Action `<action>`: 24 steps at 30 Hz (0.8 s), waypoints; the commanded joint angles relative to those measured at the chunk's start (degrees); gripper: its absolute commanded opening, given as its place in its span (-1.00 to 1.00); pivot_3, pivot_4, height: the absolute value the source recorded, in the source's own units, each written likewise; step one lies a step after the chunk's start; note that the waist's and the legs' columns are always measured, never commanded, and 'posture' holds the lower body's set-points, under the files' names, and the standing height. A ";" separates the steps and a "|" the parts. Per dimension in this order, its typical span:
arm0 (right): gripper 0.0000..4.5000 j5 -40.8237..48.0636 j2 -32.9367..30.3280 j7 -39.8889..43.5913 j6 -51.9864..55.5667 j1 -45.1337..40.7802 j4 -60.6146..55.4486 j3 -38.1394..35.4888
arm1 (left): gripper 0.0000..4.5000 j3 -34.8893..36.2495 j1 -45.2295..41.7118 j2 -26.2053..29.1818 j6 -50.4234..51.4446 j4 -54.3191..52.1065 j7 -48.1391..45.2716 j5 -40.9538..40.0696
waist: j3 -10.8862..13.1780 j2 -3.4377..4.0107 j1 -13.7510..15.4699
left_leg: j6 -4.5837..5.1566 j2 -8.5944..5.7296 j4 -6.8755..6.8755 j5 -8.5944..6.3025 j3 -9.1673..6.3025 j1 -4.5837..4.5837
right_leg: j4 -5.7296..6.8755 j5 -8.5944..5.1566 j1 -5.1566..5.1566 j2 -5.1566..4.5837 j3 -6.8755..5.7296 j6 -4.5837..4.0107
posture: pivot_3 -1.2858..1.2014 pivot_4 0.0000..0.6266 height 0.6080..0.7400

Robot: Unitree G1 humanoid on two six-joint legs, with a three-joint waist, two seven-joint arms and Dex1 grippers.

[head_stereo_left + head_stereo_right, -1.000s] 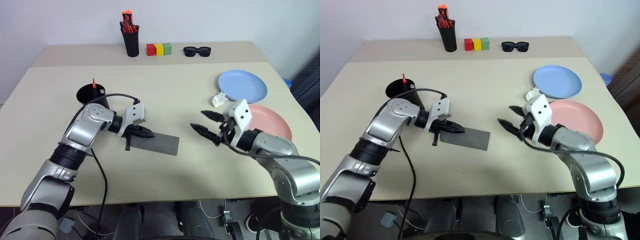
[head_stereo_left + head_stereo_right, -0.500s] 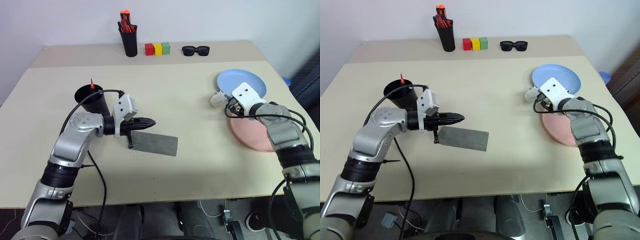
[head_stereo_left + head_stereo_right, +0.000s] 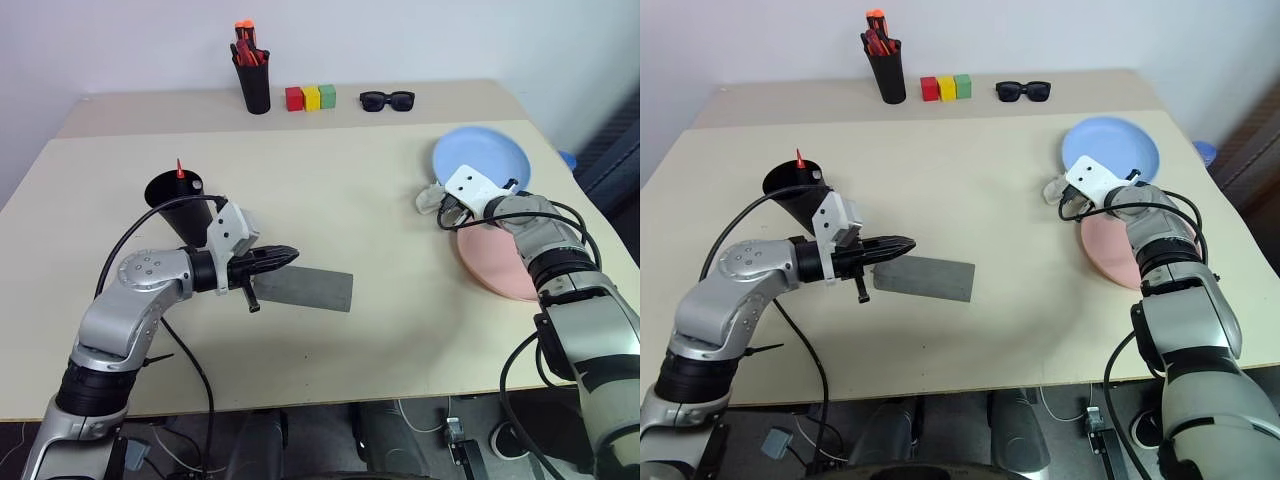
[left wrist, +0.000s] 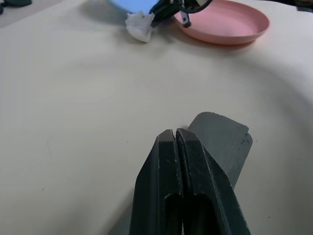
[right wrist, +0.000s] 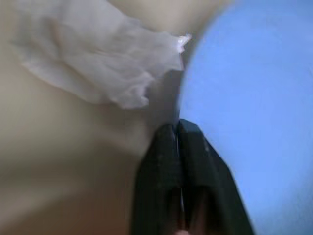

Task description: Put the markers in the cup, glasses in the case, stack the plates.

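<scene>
The grey case (image 3: 310, 290) lies flat in the middle of the table. My left gripper (image 3: 290, 255) is shut and empty, and it hovers just over the case's left end (image 4: 220, 142). Behind it stands the black cup (image 3: 182, 205) with a red marker tip (image 3: 180, 167) sticking out. At the right, my right gripper (image 3: 447, 212) is shut on the near-left rim of the light blue plate (image 3: 490, 150), as the right wrist view (image 5: 178, 126) shows close up. The pink plate (image 3: 500, 265) lies just in front of it. The glasses are in view.
A crumpled white tissue (image 3: 428, 198) lies against my right gripper, beside the blue plate. Along the back edge stand a black cylinder of orange-red pens (image 3: 253, 85), three coloured blocks (image 3: 312, 97) and black sunglasses (image 3: 387, 99).
My right gripper swung from the middle of the table out to the blue plate's rim and went from open to shut there. My left gripper lifted slightly off the case, still shut.
</scene>
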 commanded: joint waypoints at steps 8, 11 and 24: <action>-0.99 9.81 -14.21 10.39 15.90 20.97 -49.70 -15.33 | -1.00 0.30 1.27 1.26 -1.44 -1.08 1.56 -0.66 | 0.03 0.07 1.36 | 0.01 0.00 -0.02 -0.01 -0.02 0.01 | 0.00 -0.01 0.02 0.01 -0.01 0.02 | 0.03 -0.52 1.00; -0.99 12.79 -16.70 13.73 21.68 29.90 -61.62 -19.86 | -1.00 -0.62 0.55 1.42 -2.18 0.45 0.31 -0.71 | 0.02 0.09 1.58 | 0.01 0.00 0.03 -0.01 -0.01 0.01 | 0.01 -0.01 0.03 0.00 -0.01 0.02 | 0.03 -0.52 1.00; 0.26 10.82 -8.84 6.69 22.02 22.58 -42.93 -16.75 | -1.00 -4.30 -3.92 -0.17 -4.42 4.36 -1.36 0.14 | 0.02 0.09 0.76 | 0.01 0.01 0.19 0.00 0.12 0.14 | 0.02 -0.05 0.16 0.01 0.06 -0.24 | 0.03 -0.52 1.00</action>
